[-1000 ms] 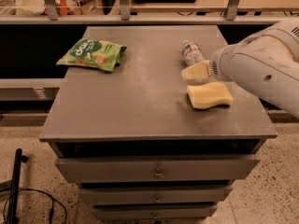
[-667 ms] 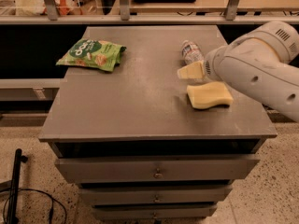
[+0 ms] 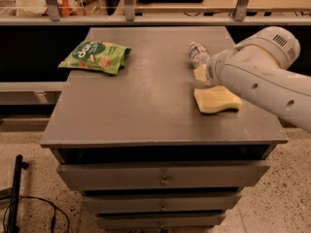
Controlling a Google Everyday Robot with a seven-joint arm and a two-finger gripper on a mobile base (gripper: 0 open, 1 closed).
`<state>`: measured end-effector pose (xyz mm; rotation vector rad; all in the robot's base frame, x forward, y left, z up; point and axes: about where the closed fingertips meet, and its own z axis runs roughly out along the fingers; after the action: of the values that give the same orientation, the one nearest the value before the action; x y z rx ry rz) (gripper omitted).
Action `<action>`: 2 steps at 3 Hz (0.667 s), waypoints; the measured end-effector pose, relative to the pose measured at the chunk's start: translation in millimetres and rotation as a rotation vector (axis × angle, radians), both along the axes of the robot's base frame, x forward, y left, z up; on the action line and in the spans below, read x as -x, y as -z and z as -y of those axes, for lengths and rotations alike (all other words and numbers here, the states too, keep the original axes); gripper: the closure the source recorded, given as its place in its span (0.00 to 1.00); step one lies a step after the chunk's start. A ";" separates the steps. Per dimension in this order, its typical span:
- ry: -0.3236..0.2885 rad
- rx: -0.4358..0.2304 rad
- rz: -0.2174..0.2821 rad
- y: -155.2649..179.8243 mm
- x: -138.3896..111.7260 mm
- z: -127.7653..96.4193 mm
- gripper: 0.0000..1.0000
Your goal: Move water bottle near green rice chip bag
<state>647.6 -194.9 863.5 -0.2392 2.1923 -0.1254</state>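
Counts: 1 grey cabinet, 1 white arm, 1 green rice chip bag, 1 yellow sponge, 1 water bottle, 1 gripper. Everything except the arm sits on the cabinet top.

Cabinet: flat top with 3 drawer fronts stacked below it. All are pushed in, so their contents are not visible.

Arm: comes in from the right edge and reaches left over the right half of the top, above the sponge.

Bag: lies flat at the far-left corner of the top, with the printed side up. Can't tell whether it is sealed.

Sponge: lies flat at right-centre, just in front of the arm's end and partly under it.

Bottle: lies on its side at far right-centre, well apart from the bag, with most of the top's width between them. Its long axis runs from far-left to near-right, roughly away from the camera. The far end looks like the cap end. The near end is hidden behind the gripper. Can't read any fill level.

Gripper: at the bottle's near end, between the bottle and the sponge, low over the surface. It is touching the bottle or just beside it, can't tell which. It is about half open and closing. Can't tell whether it has hold of anything.
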 end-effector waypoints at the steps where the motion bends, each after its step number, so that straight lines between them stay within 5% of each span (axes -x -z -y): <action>1: -0.005 0.008 0.004 2.3 -1.8 -2.1 0.64; 2: -0.021 0.007 0.013 3.0 -3.0 -6.5 0.88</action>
<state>650.6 -188.4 860.5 -0.2649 2.1761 -0.1223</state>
